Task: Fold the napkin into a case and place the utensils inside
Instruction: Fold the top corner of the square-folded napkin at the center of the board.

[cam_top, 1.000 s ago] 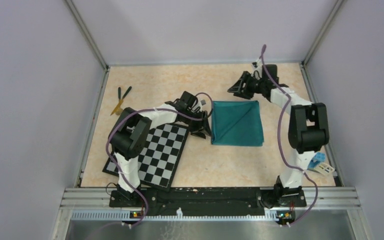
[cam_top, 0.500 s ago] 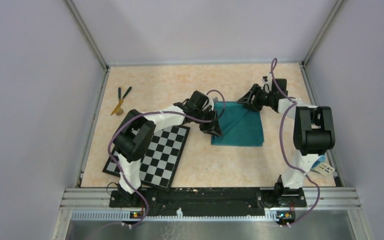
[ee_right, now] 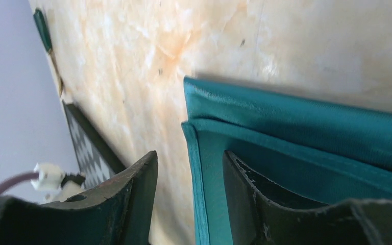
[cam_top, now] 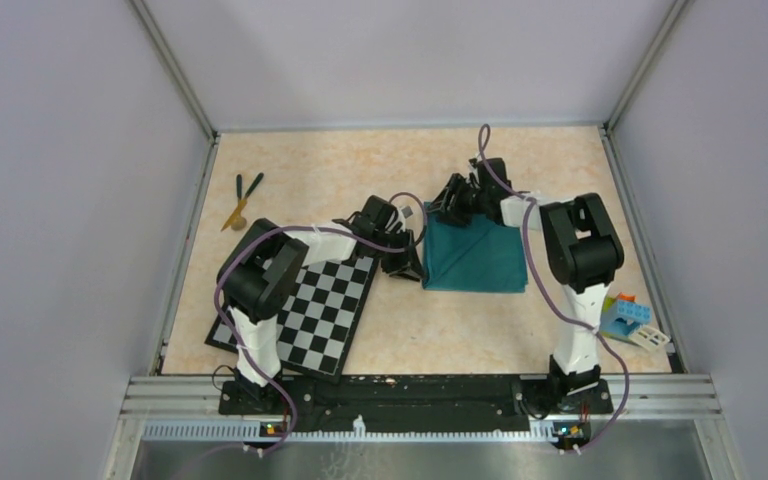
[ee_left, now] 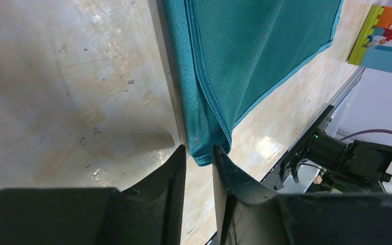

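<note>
Now both tools work at the folded napkin on the table.
The left tool sits low at the napkin's near left corner, its jaws narrowly apart, with the cloth's tip just ahead of the gap and not pinched. The right tool is at the napkin's far left corner, jaws apart and straddling the layered edge. The utensils lie well left of the napkin.

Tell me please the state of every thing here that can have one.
napkin, folded, lying flat
utensils, loose together, far from the napkin, not inside it
left pincer, narrowly open at a napkin corner
right pincer, open, astride a napkin edge
checkerboard, lying flat
</note>
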